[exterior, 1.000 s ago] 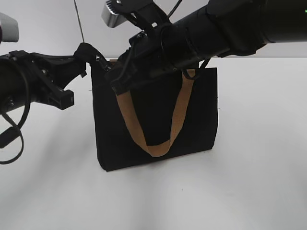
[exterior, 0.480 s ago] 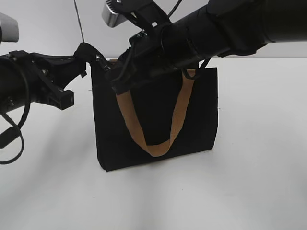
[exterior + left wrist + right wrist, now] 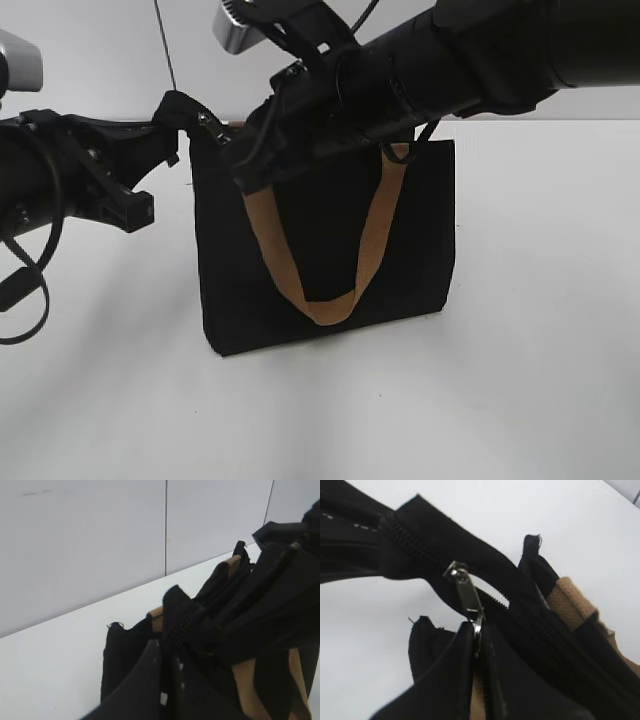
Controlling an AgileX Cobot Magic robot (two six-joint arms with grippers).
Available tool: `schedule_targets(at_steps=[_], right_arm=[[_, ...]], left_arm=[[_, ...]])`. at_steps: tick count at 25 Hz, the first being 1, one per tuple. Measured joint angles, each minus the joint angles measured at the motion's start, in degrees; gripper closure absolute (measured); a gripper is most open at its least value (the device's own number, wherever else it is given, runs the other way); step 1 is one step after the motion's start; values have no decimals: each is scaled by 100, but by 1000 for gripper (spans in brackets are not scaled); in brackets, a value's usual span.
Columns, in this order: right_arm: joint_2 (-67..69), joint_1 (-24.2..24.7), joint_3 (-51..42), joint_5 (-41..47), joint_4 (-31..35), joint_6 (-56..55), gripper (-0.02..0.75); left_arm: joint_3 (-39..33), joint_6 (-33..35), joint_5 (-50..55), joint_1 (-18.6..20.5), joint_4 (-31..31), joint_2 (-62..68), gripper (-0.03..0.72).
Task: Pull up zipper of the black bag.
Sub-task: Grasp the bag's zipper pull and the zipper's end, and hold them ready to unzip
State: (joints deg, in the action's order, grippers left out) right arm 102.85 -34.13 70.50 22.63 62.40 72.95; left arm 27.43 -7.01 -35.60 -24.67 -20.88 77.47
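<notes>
The black bag [image 3: 320,250] stands upright on the white table, one tan strap handle [image 3: 310,290] hanging down its front. My left gripper [image 3: 180,115] is shut on the fabric tail at the bag's top left corner; in the left wrist view [image 3: 162,650] its jaws clamp the zipper tape. My right gripper [image 3: 240,150] is shut on the silvery zipper pull [image 3: 467,597] near the bag's left end; in the right wrist view the jaws [image 3: 477,635] pinch the pull's ring. The zipper line [image 3: 530,622] runs right along the top edge. The bag also shows in the left wrist view [image 3: 122,655].
The white table [image 3: 520,350] surrounds the bag. A pale wall with a vertical seam [image 3: 166,530] stands behind it. The right arm [image 3: 470,60] crosses above the bag's top. A loose black cable [image 3: 20,290] hangs off the left arm.
Both grippers and the bag's top left corner have not moved. Both grips are unchanged.
</notes>
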Motion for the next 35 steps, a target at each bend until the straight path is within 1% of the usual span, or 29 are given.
schedule_targets(at_steps=[3, 7, 10, 28, 35], right_arm=[[0, 0, 0, -14, 0, 0, 694], [0, 0, 0, -14, 0, 0, 628], [-5, 0, 0, -14, 0, 0, 606], [-10, 0, 0, -2, 24, -10, 599], [-10, 0, 0, 21, 250, -16, 599]], left_arm=[[0, 0, 0, 0, 0, 0, 694], [0, 0, 0, 0, 0, 0, 694], [0, 0, 0, 0, 0, 0, 694], [0, 0, 2, 0, 0, 0, 694], [0, 0, 2, 0, 0, 0, 694]])
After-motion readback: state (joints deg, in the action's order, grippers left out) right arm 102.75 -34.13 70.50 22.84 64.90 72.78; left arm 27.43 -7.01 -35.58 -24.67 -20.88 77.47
